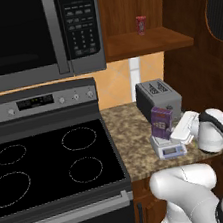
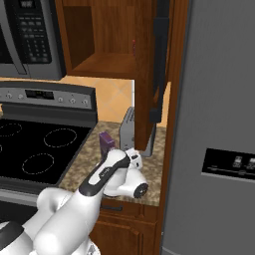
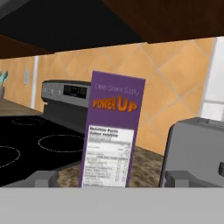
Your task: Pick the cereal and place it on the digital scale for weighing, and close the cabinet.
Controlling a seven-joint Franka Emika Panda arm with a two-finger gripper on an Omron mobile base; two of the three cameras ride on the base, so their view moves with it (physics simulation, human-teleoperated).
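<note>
Purple and upright, the cereal [image 1: 162,121] is standing on the digital scale [image 1: 168,147], which is sitting on the speckled stone counter [image 1: 132,140] just in front of the grey toaster [image 1: 157,96] and right of the black stove [image 1: 46,166]. In the hand view the box [image 3: 112,130] is rising between the two dark finger tips, which are standing wide apart on either side of it without touching it, so the gripper [image 3: 106,179] is gaping open and holding nothing. Up on the far wall the cabinet [image 1: 148,39] is standing open, its door [image 2: 160,60] swung out toward the near side, with a small red can [image 1: 141,24] sitting on the shelf beside the microwave [image 1: 31,34].
</note>
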